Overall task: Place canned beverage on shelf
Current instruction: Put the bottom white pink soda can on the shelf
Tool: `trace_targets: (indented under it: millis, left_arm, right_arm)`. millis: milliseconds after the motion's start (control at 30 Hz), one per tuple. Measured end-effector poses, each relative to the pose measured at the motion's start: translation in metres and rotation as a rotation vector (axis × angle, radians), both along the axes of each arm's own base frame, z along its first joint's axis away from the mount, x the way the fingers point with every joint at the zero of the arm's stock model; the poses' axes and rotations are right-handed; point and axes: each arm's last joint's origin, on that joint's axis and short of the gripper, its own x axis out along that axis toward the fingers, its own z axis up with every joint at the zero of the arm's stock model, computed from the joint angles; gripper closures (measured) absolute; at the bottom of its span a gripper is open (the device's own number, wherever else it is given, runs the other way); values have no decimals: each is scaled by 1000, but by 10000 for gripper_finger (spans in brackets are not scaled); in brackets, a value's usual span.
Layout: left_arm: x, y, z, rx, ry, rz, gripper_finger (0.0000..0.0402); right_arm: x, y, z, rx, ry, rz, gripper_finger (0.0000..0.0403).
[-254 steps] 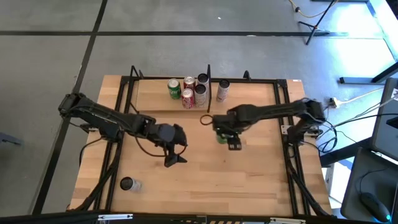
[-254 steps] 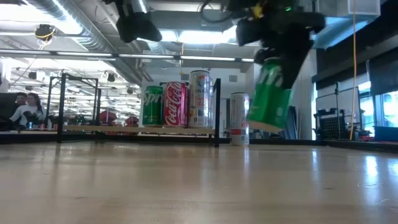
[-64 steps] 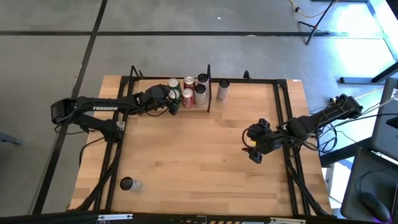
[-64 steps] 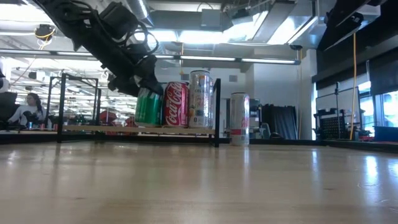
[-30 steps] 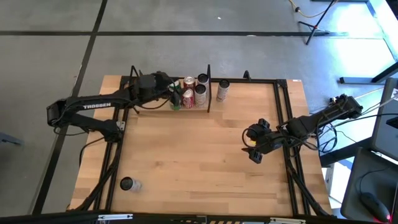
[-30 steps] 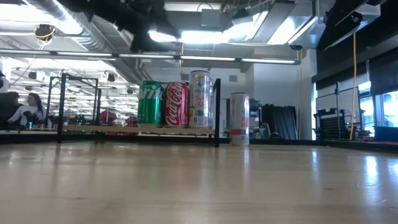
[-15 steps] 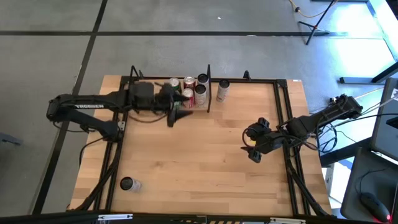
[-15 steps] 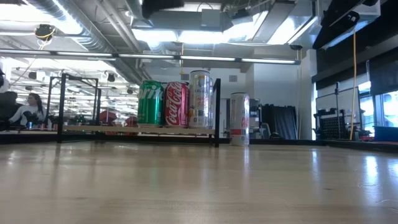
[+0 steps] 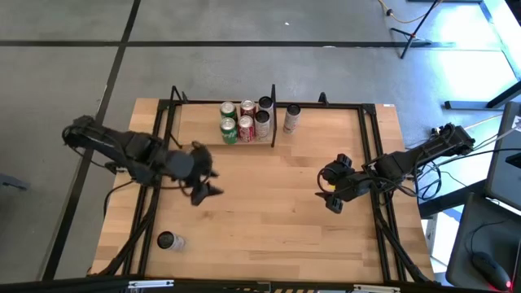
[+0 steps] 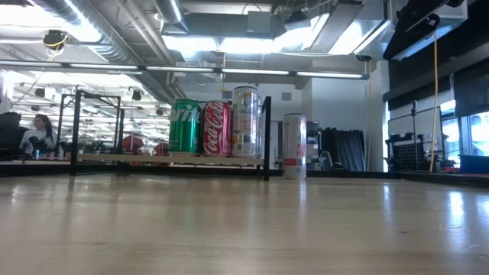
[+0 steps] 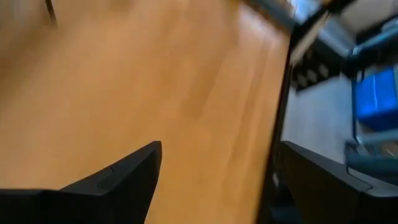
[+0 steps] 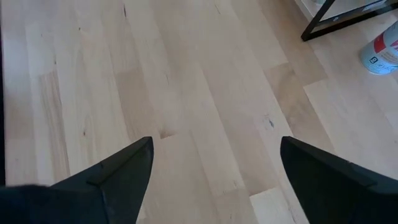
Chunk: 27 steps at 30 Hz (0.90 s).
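Two green cans (image 9: 229,129) stand on the shelf (image 9: 199,122) at the table's far side, with two red cans (image 9: 247,129) and two silver ones (image 9: 263,122), all left of the black divider post (image 9: 273,114). The low view shows a green can (image 10: 184,126), a red can (image 10: 216,127) and a silver can (image 10: 246,122) upright on the ledge. My left gripper (image 9: 212,183) is open and empty over the table's left middle, well short of the shelf; its wrist view (image 11: 217,149) shows bare wood, the black frame and the floor beyond. My right gripper (image 9: 328,194) is open and empty at the right middle (image 12: 214,140).
A white can (image 9: 291,118) stands on the table just right of the divider post; it also shows in the low view (image 10: 294,145) and the right wrist view (image 12: 382,46). Another can (image 9: 167,241) stands near the front left corner. Black frame rods run along the table's sides.
My left gripper has drawn back from the cans on the shelf, toward the table's near edge and a little left, open and empty. The green can stays upright on the shelf. My right arm has moved up and to the right.
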Motion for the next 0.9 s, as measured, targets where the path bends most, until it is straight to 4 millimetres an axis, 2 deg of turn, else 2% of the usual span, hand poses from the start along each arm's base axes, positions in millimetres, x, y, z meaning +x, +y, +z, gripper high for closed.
trace_targets:
  millis: [233,433,667,900]
  left_arm:
    - [-33,-30,-16,-260,343,42,86]
    - [-61,-50,-22,-390,604,100,86]
    - [-79,-72,-24,-454,712,144,86]
    - [-83,-100,-38,-338,718,87,86]
  right_arm:
    - [0,0,0,-4,0,5,66]
    - [0,-1,0,-25,-9,-7,66]
    - [0,-1,0,-35,-12,-6,66]
    - [0,-1,0,-54,-13,2,66]
